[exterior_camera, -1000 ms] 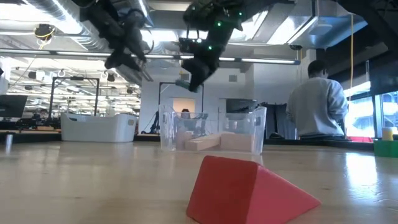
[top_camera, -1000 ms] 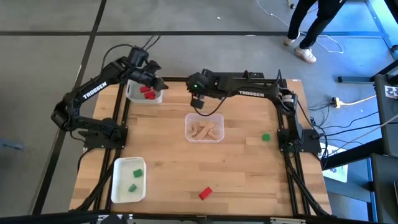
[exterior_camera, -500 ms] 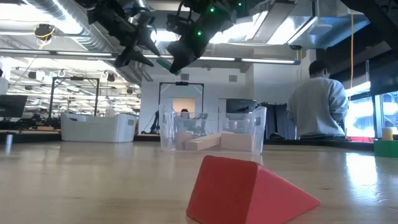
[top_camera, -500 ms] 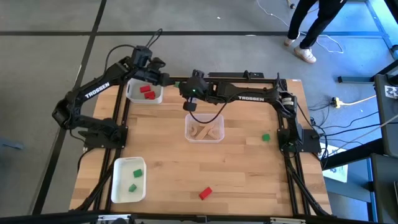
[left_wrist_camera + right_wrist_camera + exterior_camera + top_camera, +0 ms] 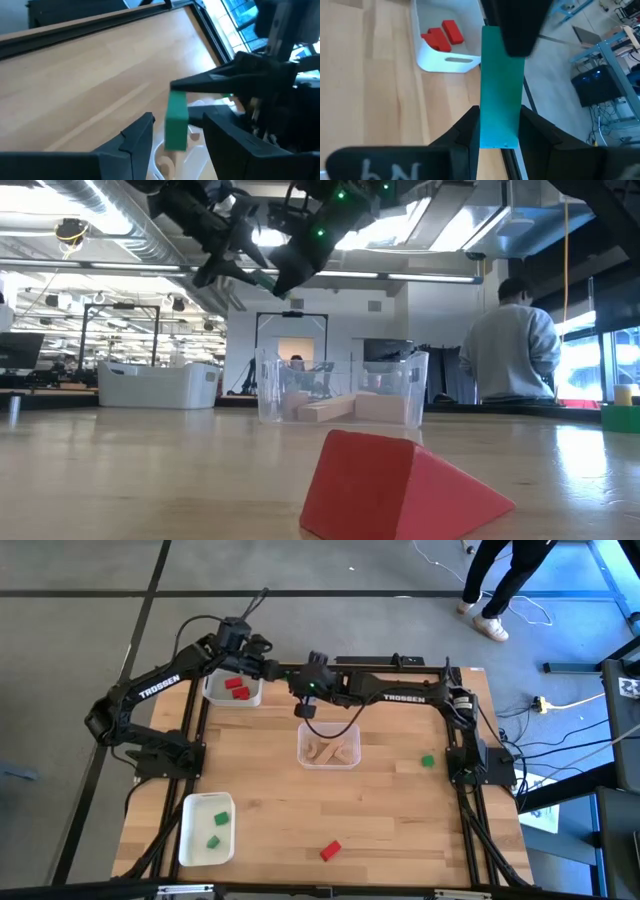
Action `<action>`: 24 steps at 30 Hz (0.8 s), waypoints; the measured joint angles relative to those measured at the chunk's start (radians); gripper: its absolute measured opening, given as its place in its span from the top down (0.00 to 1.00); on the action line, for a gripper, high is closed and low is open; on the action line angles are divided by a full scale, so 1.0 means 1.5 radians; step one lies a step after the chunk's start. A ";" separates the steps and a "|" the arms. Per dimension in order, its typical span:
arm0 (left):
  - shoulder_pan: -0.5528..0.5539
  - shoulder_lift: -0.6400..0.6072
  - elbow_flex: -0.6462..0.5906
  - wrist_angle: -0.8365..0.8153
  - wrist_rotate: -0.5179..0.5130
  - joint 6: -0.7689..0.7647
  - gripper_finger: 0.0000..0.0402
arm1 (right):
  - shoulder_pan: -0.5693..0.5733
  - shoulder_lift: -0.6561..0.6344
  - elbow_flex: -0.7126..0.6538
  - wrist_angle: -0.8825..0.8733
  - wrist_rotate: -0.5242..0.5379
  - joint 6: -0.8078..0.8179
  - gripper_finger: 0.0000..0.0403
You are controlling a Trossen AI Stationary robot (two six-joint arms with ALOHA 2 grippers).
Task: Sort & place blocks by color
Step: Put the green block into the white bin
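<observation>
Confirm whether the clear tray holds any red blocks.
No: the clear tray holds only light-wood blocks.

You've got 3 plastic trays: white tray w/ 3 red wooden blocks (image 5: 236,688), white tray w/ 2 green wooden blocks (image 5: 217,830), clear tray w/ a few plain light-wood blocks (image 5: 329,750), exact no. can't tell. Loose on the table: 1 red wedge block (image 5: 330,851), 1 small green block (image 5: 428,761). Plus 1 long green block (image 5: 501,87) up between the 2 dark arms. 1 person visible.
</observation>
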State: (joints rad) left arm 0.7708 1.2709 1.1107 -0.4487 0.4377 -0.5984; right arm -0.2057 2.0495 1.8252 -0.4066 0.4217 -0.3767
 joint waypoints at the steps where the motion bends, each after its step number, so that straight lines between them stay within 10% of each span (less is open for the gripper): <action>1: -0.004 0.000 0.000 0.001 -0.001 -0.001 0.59 | 0.000 0.000 0.000 0.002 0.000 0.000 0.75; 15: -0.057 0.000 0.000 0.011 -0.106 0.019 0.62 | 0.000 0.000 0.000 0.001 0.002 -0.012 0.75; 24: -0.058 0.000 0.000 0.009 -0.108 0.032 0.81 | 0.000 0.000 0.000 0.000 0.005 -0.012 0.75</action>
State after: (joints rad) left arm 0.6838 1.2709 1.1104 -0.4358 0.2755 -0.5511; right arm -0.2058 2.0495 1.8252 -0.4062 0.4299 -0.3947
